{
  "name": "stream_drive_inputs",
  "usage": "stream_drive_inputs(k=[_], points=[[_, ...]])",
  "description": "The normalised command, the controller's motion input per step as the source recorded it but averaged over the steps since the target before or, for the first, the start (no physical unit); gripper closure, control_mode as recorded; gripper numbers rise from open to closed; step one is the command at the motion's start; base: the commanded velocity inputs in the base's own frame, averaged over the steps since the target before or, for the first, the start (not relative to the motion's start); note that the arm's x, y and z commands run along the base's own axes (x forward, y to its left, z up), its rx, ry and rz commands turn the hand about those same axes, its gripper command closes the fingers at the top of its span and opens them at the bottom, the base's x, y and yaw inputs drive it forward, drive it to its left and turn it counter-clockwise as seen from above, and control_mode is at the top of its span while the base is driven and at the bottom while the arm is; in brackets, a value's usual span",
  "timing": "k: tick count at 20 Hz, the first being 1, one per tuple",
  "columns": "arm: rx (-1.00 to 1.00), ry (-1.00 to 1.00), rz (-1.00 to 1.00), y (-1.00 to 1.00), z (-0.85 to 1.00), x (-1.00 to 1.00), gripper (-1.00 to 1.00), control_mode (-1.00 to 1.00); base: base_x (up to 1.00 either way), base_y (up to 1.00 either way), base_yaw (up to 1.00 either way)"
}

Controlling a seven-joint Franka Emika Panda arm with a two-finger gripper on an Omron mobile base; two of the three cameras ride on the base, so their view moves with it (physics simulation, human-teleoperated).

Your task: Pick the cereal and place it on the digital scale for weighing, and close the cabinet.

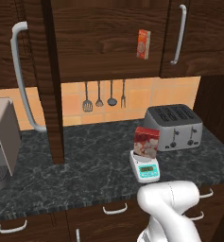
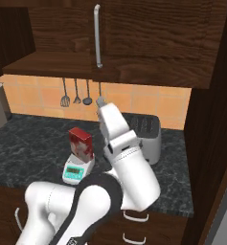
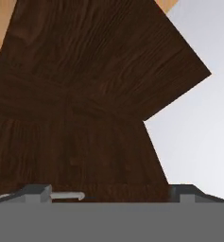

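Note:
The cereal (image 1: 146, 142), a red box with a whitish-pink picture, stands upright on the digital scale (image 1: 146, 172), a small white scale with a teal front, on the dark counter. From the right, the cereal (image 2: 81, 142) and the digital scale (image 2: 77, 170) lie left of my raised arm. The cabinet's left door (image 1: 52, 90) stands swung out, edge-on, with its curved handle (image 1: 20, 71) toward me. My gripper (image 2: 101, 102) points up under the cabinet, above and right of the cereal. In the hand view my gripper (image 3: 111, 193) is open and empty, facing dark wood.
A grey toaster (image 1: 176, 125) sits right of the scale. A thin orange-red box (image 1: 143, 44) stands inside the open cabinet. Utensils (image 1: 104, 94) hang on the tiled wall. A grey appliance (image 1: 2, 142) occupies the counter's left end. The right cabinet door (image 1: 198, 38) is shut.

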Motion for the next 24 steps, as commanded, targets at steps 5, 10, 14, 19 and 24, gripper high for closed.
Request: stream_drive_inputs(k=[5, 10, 14, 19, 24], points=[[0.00, -0.26, -0.01, 1.00, -0.66, -0.11, -1.00, -1.00, 0.00, 0.00, 0.00], [0.00, -0.08, -0.15, 1.00, -0.23, -0.46, -1.00, -1.00, 0.00, 0.00, 0.00], [0.00, 0.00, -0.26, 1.00, 0.00, -0.76, -1.00, -1.00, 0.00, 0.00, 0.00], [0.00, -0.02, -0.25, 1.00, -0.05, -0.55, -1.00, -1.00, 0.00, 0.00, 0.00], [-0.05, -0.24, -0.22, 1.00, 0.00, -0.32, -1.00, -1.00, 0.00, 0.00, 0.00]])
